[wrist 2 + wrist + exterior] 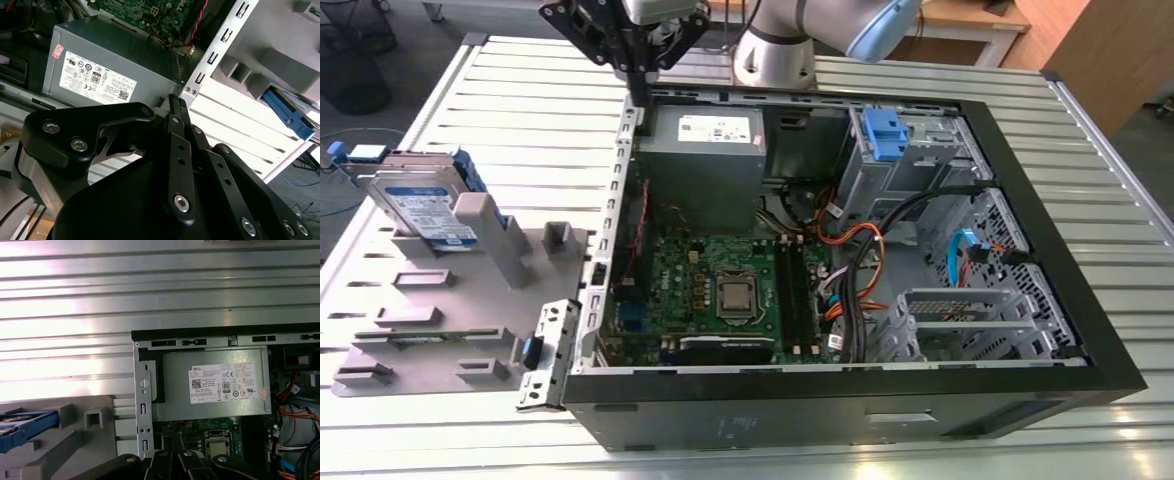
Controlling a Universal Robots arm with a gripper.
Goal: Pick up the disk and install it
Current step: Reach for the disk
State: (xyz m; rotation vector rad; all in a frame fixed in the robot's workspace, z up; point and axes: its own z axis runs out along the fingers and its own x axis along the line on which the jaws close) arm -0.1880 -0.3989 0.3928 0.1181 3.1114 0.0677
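- You are looking at the disk (424,205) on the exterior view's left. It is standing on edge on a grey fixture plate (440,300), with its blue rails showing along its edges.
- The first wrist view is catching one of those blue rails (25,424) at the plate's edge.
- The fixture plate is lying on the slatted desk (520,110), just beside the open computer case (854,410).
- Your tool (640,92) is hanging above the case wall nearest the plate, near its far corner and well apart from the disk.
- In the second wrist view its fingers (175,140) are lying together and gripping nothing.
- Just right of the tool, a grey power-supply box (707,150) is sitting inside the case.
- Farther right, a bare blue bracket (883,135) is sitting in the drive cage.
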